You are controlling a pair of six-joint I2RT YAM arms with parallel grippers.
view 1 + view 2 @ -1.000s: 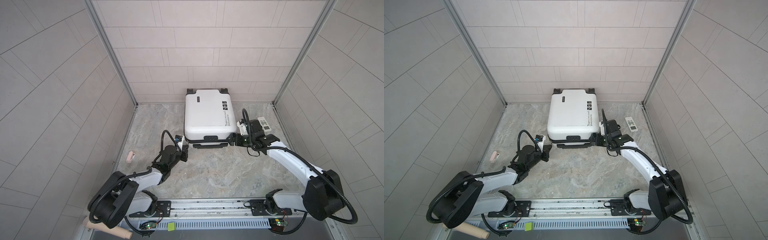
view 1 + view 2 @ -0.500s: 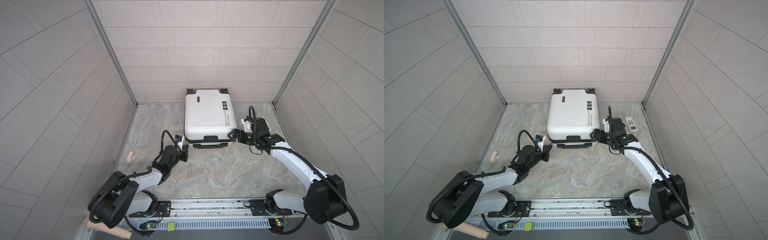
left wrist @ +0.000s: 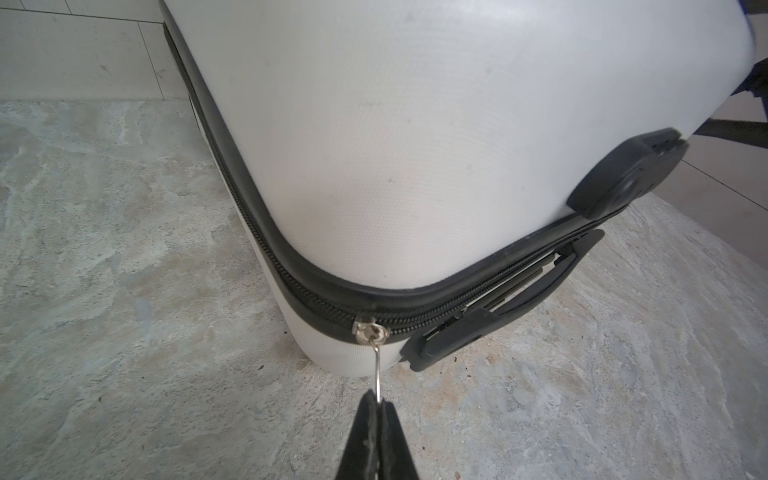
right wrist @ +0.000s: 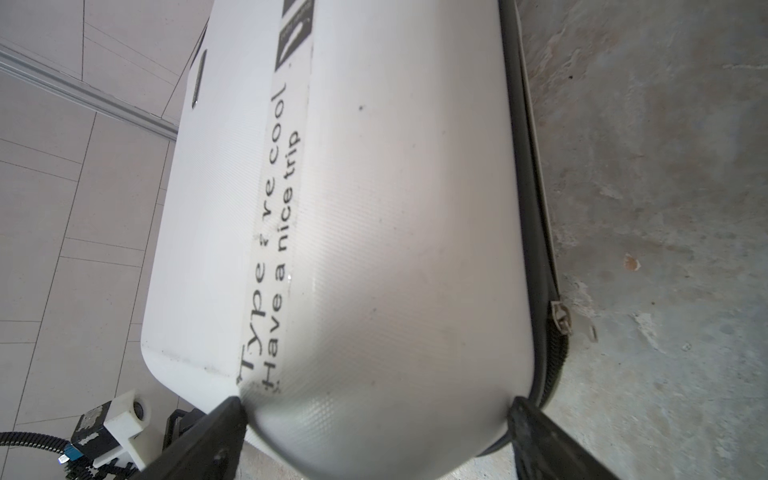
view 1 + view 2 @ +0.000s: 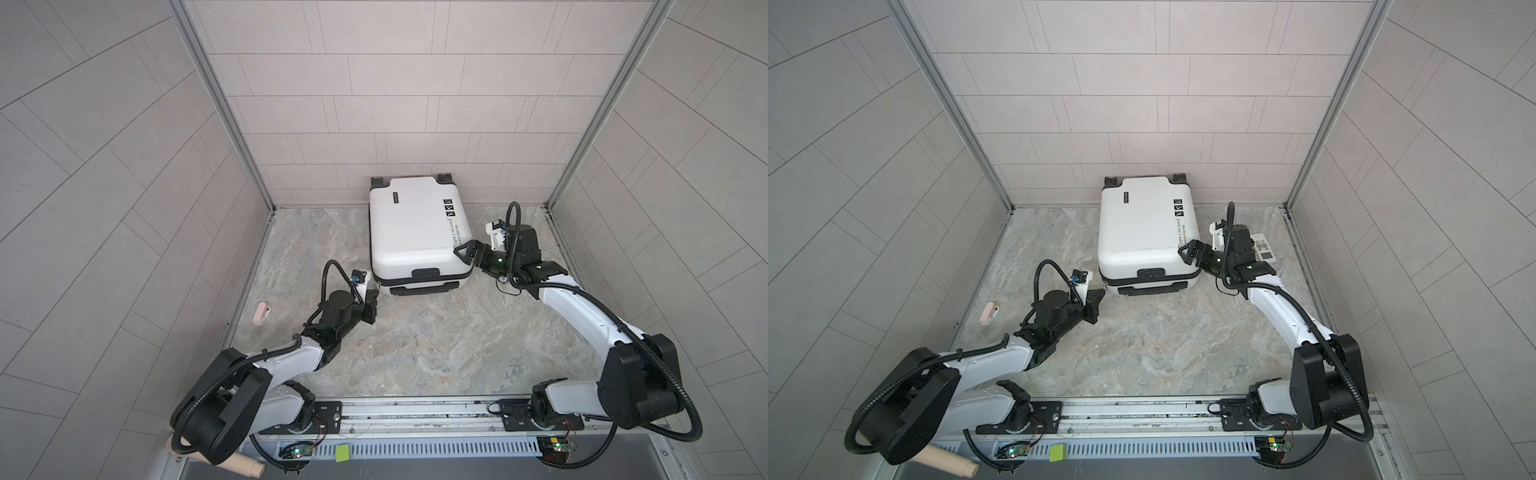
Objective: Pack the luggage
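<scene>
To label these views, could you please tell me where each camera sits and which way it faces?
Both top views: high above the near edge, looking down on the suitcase; both arms show.
Left wrist: low, facing the suitcase's near corner; the shut left tool pinches the zipper pull.
Right wrist: faces the suitcase's lettering; the open right tool straddles a corner.
Shared: the suitcase.

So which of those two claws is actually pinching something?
The left gripper: it is shut on the zipper pull ring of the luggage. The right gripper stands open, jaws astride another corner.
</scene>
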